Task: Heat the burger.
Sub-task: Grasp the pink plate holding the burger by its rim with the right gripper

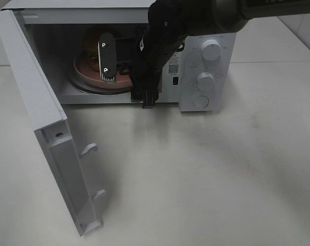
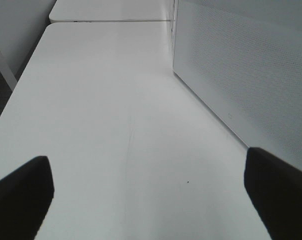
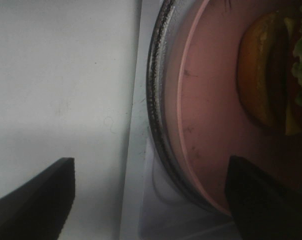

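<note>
The burger [image 1: 95,43] sits on a round pink plate [image 1: 83,69] on the glass turntable [image 1: 79,85] inside the open microwave [image 1: 206,31]. My right gripper [image 1: 127,77] reaches into the cavity, open and empty. Its wrist camera hangs over the plate in front of the burger, partly hiding it. In the right wrist view the open gripper [image 3: 151,200] straddles the plate's rim [image 3: 183,115], with the burger [image 3: 268,85] beyond it. My left gripper [image 2: 151,200] is open and empty over bare table, outside the exterior view.
The microwave door [image 1: 42,118] stands wide open toward the front left. Two knobs [image 1: 211,49] and a round button [image 1: 200,101] are on the panel at the right. The microwave's perforated door stands beside my left gripper.
</note>
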Tool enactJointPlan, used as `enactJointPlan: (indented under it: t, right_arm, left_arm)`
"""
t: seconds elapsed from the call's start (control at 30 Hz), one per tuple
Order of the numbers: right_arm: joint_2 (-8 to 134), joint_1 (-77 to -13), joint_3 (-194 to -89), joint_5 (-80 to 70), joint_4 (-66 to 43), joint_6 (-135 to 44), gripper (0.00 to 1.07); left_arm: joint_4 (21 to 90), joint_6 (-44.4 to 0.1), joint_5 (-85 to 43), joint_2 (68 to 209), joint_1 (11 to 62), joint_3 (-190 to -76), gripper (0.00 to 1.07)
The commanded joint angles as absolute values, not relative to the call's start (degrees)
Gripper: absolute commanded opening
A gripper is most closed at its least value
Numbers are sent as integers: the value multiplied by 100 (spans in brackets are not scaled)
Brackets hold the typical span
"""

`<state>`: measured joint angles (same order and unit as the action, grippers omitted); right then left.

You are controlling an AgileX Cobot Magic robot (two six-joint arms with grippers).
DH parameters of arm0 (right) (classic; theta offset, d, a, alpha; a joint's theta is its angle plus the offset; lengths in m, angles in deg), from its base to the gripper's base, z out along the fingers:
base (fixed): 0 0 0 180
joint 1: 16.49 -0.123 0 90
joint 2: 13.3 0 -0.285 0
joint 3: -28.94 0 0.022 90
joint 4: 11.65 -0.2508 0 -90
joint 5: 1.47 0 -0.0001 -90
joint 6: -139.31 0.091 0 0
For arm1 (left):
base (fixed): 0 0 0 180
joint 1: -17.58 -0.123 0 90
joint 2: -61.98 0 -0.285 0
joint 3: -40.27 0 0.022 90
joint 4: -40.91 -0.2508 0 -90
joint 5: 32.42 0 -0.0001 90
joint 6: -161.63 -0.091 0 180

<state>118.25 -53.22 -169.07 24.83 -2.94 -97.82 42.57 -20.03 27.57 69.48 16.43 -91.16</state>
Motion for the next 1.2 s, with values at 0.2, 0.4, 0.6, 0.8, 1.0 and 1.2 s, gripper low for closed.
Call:
enactJointPlan:
  t: [0.2,0.4,0.6,0.8,1.0,1.2]
  right_arm:
    - [12409,-5339,-17721,2528,-266,-9736,78]
    - [12759,-5333,-18196,2666,-266,-9759,78]
    - [13068,-5316,-18758,3033,-386,-9753,76]
    - [13326,-5316,-18993,3141,-678,-9793,67]
    - [13314,-5316,-18993,3153,-667,-9891,20]
    - [13314,-5373,-18993,3296,-781,-9828,0]
  left_arm:
    - [4280,-1980,2705,6834,1637,-9099,98]
    - [4280,-1980,2705,6834,1637,-9099,98]
    - [4280,-1980,2705,6834,1637,-9099,98]
    - [4280,-1980,2705,6834,1637,-9099,98]
    - [4280,-1980,2705,6834,1637,-9099,98]
    - [4280,-1980,2705,6834,1637,-9099,98]
